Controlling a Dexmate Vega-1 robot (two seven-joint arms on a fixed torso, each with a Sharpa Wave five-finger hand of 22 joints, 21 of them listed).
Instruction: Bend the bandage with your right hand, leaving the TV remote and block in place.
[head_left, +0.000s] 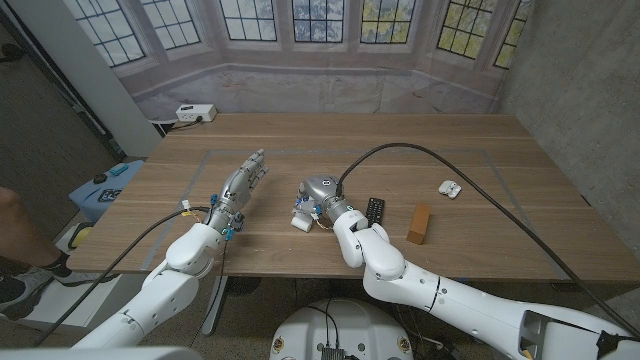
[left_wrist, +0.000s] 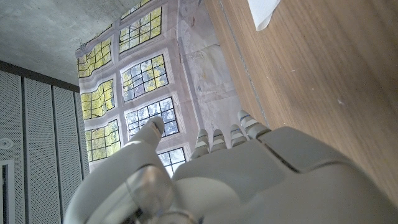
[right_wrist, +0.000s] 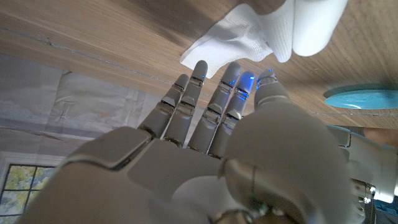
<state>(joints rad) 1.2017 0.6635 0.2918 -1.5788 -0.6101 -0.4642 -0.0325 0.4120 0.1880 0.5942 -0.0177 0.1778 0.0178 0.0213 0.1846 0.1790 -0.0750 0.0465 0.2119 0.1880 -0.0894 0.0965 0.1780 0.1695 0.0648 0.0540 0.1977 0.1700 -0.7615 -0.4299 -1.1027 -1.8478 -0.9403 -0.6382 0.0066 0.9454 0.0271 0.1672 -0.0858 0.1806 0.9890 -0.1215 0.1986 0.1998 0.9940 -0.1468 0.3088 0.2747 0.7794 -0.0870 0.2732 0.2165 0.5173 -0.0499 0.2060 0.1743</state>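
Note:
A white bandage (head_left: 303, 219) lies near the table's front middle, partly unrolled; its loose end (right_wrist: 239, 34) trails from the roll (right_wrist: 317, 25). My right hand (head_left: 320, 190) hangs just behind and over it, holding nothing, fingers bent. The fingertips (right_wrist: 199, 70) reach the edge of the loose end. The black TV remote (head_left: 374, 211) lies just right of that hand, and the orange-brown block (head_left: 419, 222) lies further right. My left hand (head_left: 243, 181) is to the left above the table, fingers (left_wrist: 219, 138) straight and nothing in it.
A small white case (head_left: 449, 189) sits right of the block, further back. A white power strip (head_left: 195, 113) lies at the table's far left corner. A blue object (head_left: 105, 190) stands off the table's left edge. A black cable (head_left: 470, 175) arcs over the right side.

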